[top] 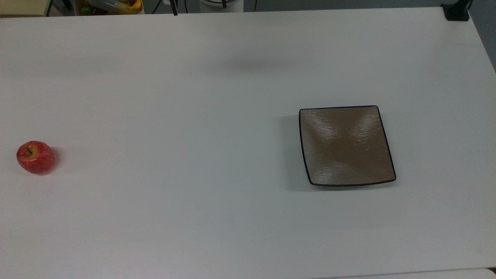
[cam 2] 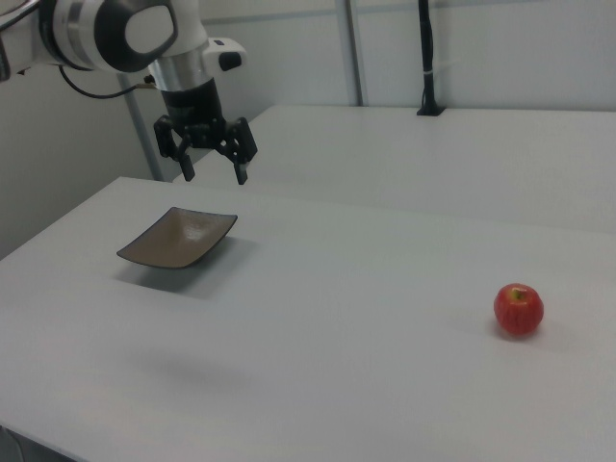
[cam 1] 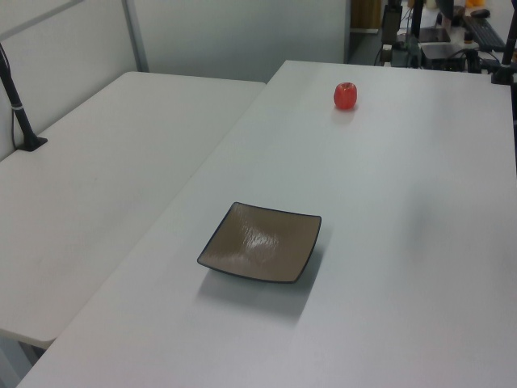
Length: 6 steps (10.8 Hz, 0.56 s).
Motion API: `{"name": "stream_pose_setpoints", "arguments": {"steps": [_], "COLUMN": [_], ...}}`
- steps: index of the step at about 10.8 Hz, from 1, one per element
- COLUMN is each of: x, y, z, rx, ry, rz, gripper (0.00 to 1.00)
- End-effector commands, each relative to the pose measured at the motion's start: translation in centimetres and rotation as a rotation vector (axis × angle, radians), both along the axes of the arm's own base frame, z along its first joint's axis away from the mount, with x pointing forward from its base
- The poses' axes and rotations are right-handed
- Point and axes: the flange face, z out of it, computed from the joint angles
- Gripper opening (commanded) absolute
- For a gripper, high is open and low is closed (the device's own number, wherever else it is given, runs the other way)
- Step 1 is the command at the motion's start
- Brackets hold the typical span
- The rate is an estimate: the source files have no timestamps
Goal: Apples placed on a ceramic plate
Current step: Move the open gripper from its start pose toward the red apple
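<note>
In the right view the apple (cam 2: 519, 309) is the nearest thing. It sits alone on the white table (cam 2: 385, 318), at about 4 o'clock in the picture, stem up. The plate (cam 2: 179, 238) is farther back, at about 9 o'clock, well apart from the apple and with nothing on it. Farthest back, at about 10 o'clock, your gripper (cam 2: 213, 176) hangs high in the air with its two fingers spread wide and nothing between them.

Your job now is to go and get the apple. Move across the table until you are right over it, then come straight down. Keep the fingers wide, one on each side of the round middle. The skin looks shiny, so I think it may slip or roll. Squeeze slowly and low, below the stem.

In the top view the apple (top: 35, 157) is at 9 o'clock and the plate (top: 346, 145) at 3 o'clock.
</note>
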Motion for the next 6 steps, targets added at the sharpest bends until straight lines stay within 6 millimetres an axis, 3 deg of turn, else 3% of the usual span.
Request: {"name": "stream_pose_setpoints", "arguments": {"steps": [1, 4, 6], "x": [0.1, 1.0, 2.5], "y": [-2.8, -5.0, -9.0], "z": [-0.3, -0.1, -1.1], "rx": [0.059, 0.042, 0.029], "ry": [-0.02, -0.031, -0.036], "rz": [0.159, 0.137, 0.085], "gripper": [1.0, 1.0, 1.0]}}
